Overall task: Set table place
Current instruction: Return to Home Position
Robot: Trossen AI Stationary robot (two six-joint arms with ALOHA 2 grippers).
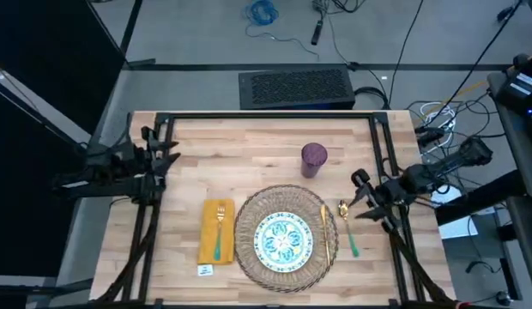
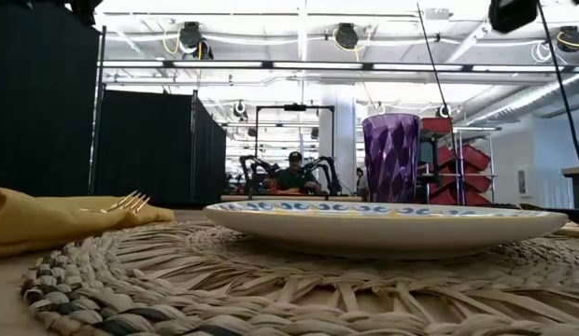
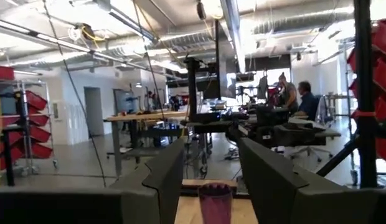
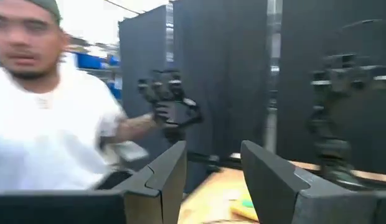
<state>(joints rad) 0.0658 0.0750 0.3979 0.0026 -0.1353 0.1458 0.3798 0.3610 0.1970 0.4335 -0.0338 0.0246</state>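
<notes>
A round woven mat (image 1: 283, 236) lies on the wooden table (image 1: 249, 142) near its front edge. A blue-green patterned plate (image 1: 283, 239) rests on the mat. Left of the mat lies a yellow napkin (image 1: 216, 230) with a green-handled fork (image 1: 220, 232) on it. A gold knife (image 1: 324, 225) lies on the mat's right rim, and a green-handled spoon (image 1: 347, 227) lies on the table just right of it. A purple cup (image 1: 313, 159) stands upright behind the mat. My left gripper (image 1: 170, 150) hovers open at the table's left edge. My right gripper (image 1: 358, 197) hovers open, just right of the spoon.
Black frame rails (image 1: 266, 116) run along the table's far edge and both sides. A black perforated box (image 1: 296, 86) sits on the floor behind the table. A person in a white shirt (image 4: 50, 124) shows beyond the table in the right wrist view.
</notes>
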